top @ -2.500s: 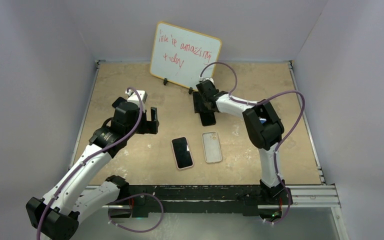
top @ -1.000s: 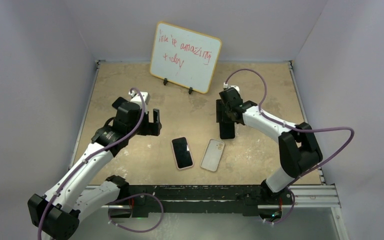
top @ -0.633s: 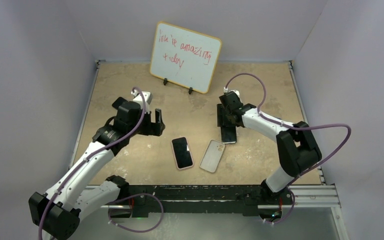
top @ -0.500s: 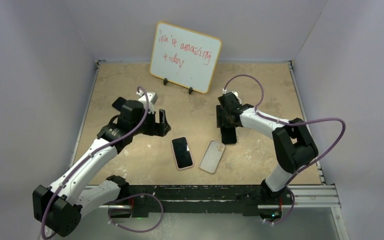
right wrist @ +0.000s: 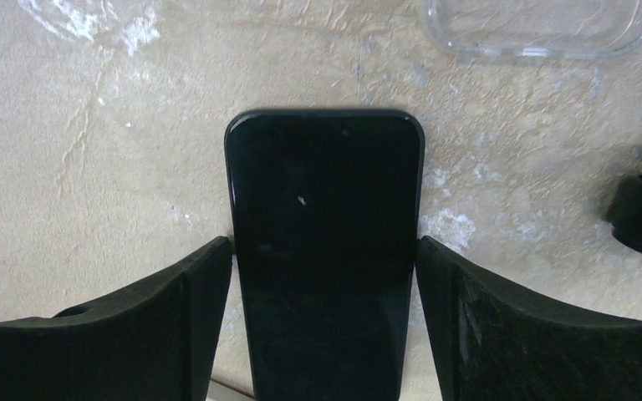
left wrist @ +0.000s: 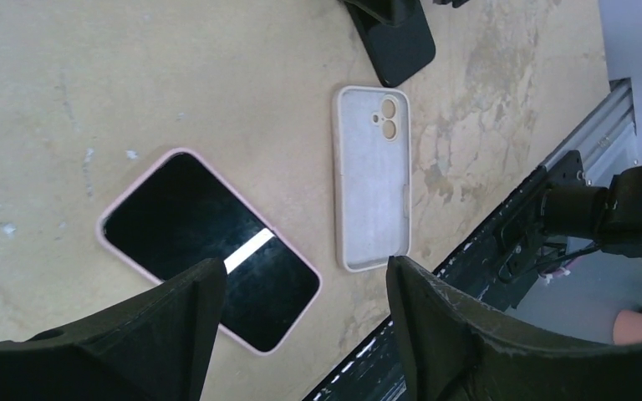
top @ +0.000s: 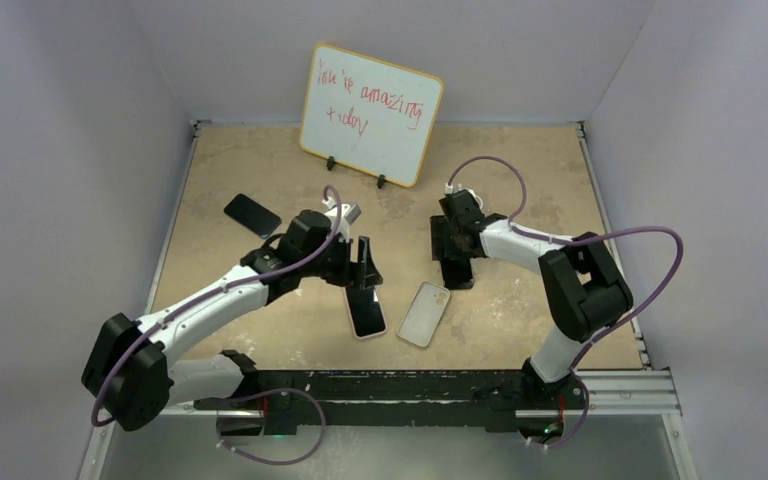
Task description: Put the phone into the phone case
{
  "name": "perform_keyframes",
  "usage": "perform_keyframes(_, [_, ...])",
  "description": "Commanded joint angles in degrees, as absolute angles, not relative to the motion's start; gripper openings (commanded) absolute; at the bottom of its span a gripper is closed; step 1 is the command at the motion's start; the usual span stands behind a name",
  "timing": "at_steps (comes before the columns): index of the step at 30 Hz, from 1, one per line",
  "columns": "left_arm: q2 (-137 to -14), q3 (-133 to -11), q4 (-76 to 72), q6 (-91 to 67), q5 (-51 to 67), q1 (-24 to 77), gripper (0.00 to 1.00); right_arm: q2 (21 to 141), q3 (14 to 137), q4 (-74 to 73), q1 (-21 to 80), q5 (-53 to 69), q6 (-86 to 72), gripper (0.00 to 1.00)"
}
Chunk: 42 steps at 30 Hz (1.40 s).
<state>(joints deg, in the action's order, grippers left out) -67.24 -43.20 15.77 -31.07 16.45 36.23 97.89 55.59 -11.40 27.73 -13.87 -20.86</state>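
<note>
The right hand (top: 456, 258) points down at the tan, mottled table (top: 520, 180) right of centre, and a slim black phone with a dark screen (right wrist: 326, 209) lies lengthwise between its two black fingers (right wrist: 175, 317). The fingers stand about as wide as the phone and run close along its long edges. Whether they press on it or only flank it cannot be told from the wrist view.

Just past the phone's free end lies the clear, empty phone case (left wrist: 374, 178), open side up and turned at a slant, with its camera cut-outs at the end nearest the phone. The phone is outside the case.

The left hand (top: 363, 268) reaches in to mid-table, fingers spread wide with nothing between them. It hangs over a second phone in a pink case (left wrist: 192, 234), which lies screen up just left of the clear case. A third dark phone (top: 252, 213) lies far left on the table. At the back stands a white board with an orange rim and red writing (top: 370, 113).
</note>
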Motion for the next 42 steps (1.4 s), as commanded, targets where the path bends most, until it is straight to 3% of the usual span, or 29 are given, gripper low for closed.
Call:
perform_keyframes(1, [-69.8,-44.0,10.0,-34.3,15.6,40.1,0.72,96.1,52.4,-13.7,27.8,-11.3,-19.2,0.83])
perform_keyframes(4, [-71.5,-43.9,8.1,-35.2,15.0,41.9,0.72,95.4,51.5,-14.4,27.8,-10.2,-19.3,0.87])
perform_keyframes(7, [-74.0,-44.2,5.5,-36.0,15.2,43.7,0.72,95.4,51.9,-15.7,27.8,-10.3,-19.9,0.85])
perform_keyframes(11, [-77.8,-45.0,2.8,-37.2,14.7,46.4,0.71,96.0,52.0,-15.5,27.8,-9.5,-20.3,0.77])
perform_keyframes(16, [-81.6,-44.8,-0.1,-38.2,13.1,48.5,0.68,97.7,52.2,-14.2,27.8,-9.4,-20.2,0.56])
perform_keyframes(21, [-82.8,-44.2,-2.9,-38.9,10.1,50.1,0.64,95.7,53.1,-15.2,27.6,-10.7,-20.3,0.5])
perform_keyframes(42, [-96.8,-49.0,-5.0,-36.5,5.6,53.9,0.58,87.1,52.9,-22.0,23.0,-10.3,-20.4,0.39])
